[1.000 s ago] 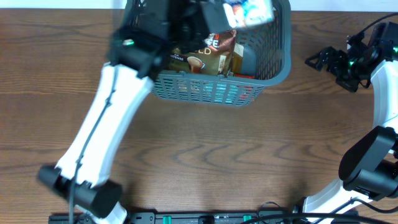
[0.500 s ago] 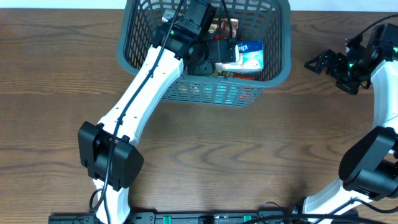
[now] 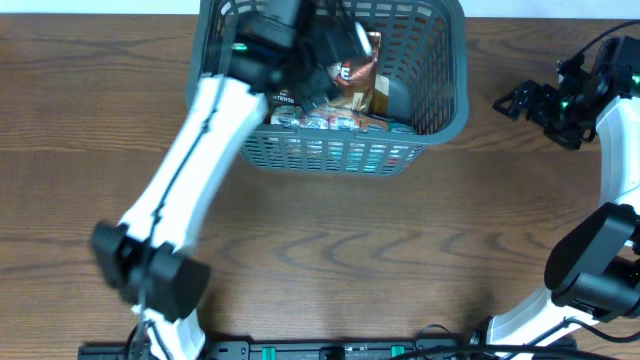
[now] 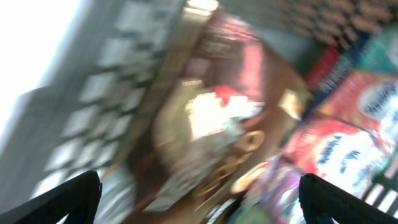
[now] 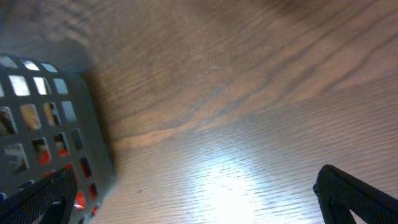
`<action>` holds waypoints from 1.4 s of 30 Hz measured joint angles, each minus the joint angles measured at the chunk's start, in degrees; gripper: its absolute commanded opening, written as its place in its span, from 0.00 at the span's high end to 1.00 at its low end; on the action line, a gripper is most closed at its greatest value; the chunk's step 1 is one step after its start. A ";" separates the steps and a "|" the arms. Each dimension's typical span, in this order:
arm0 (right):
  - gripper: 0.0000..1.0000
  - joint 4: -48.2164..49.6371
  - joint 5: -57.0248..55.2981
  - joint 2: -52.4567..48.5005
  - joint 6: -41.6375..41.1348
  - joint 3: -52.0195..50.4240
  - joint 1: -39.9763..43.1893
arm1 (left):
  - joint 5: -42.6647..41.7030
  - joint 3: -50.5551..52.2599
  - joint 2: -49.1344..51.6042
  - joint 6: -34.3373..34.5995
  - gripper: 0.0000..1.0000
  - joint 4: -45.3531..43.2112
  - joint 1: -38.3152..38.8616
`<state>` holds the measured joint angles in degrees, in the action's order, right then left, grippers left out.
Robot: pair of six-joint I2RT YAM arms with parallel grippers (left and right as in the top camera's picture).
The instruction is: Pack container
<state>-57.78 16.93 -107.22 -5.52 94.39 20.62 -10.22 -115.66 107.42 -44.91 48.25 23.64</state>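
The container [image 3: 440, 120], a dark grey lattice basket, stands at the table's far edge and holds snack packets. A brown and gold pouch [image 3: 352, 88] lies in it beside red packets [image 3: 335, 122]. My left gripper [image 3: 338, 48] hangs inside the basket above them. In the blurred left wrist view it [image 4: 199, 200] is open over the pouch [image 4: 211, 118], with nothing between its fingers and the basket wall [image 4: 106, 93] to the left. My right gripper [image 3: 514, 100] is open over bare table to the right of the basket, whose corner [image 5: 43, 130] shows in the right wrist view.
The wooden table [image 3: 330, 250] stretches in front of the basket. Both arm bases stand at the near edge, the right one [image 3: 590, 265] at the lower right. The right gripper [image 5: 199, 199] has only wood beneath it.
The left gripper carried a blue and white packet down into the basket, then opened. Its arm has swung left. The right arm has not moved.
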 measured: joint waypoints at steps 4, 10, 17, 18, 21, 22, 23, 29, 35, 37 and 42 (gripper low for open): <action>0.01 -2.67 -3.74 -0.26 2.93 7.19 -2.45 | 0.22 -0.17 -7.34 8.11 0.02 0.76 -6.14; 0.01 -12.07 -9.57 -0.24 6.93 24.59 -7.91 | 0.52 -0.81 -14.40 20.39 0.01 12.46 -17.11; 0.01 -22.58 -11.30 2.97 6.56 29.33 -11.21 | 1.20 -0.09 -18.45 27.34 0.01 29.20 -26.18; 0.01 -24.30 -11.50 3.65 6.23 29.33 -11.21 | 1.18 0.70 -19.56 27.41 0.01 30.18 -26.36; 0.01 -28.30 -12.26 5.92 5.88 29.16 -11.15 | 1.18 5.09 -24.74 27.61 0.01 30.14 -26.43; 0.01 -29.22 -12.48 7.26 5.84 28.55 -11.15 | 1.18 7.08 -26.88 27.67 0.01 28.94 -26.43; 0.01 -29.79 -12.63 8.72 5.77 27.76 -11.17 | 1.18 8.85 -28.94 27.80 0.01 28.13 -26.45; 0.01 -23.17 -13.33 23.52 5.49 13.49 -12.46 | 1.18 27.02 -47.23 28.39 0.02 18.64 -26.45; 0.01 -3.82 -13.88 45.35 5.07 -16.81 -19.56 | 1.16 46.58 -64.00 29.09 0.02 11.63 -26.45; 0.01 1.86 -14.80 52.19 5.01 -27.28 -22.32 | 1.16 52.35 -67.76 29.49 0.02 10.47 -26.45; 0.01 8.85 -17.53 66.88 4.48 -46.25 -27.30 | 0.44 61.18 -72.52 29.73 0.02 7.10 -26.45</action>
<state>-48.93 -0.60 -40.34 -1.04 48.14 -6.68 -9.78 -54.48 34.89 -15.18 55.35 -2.81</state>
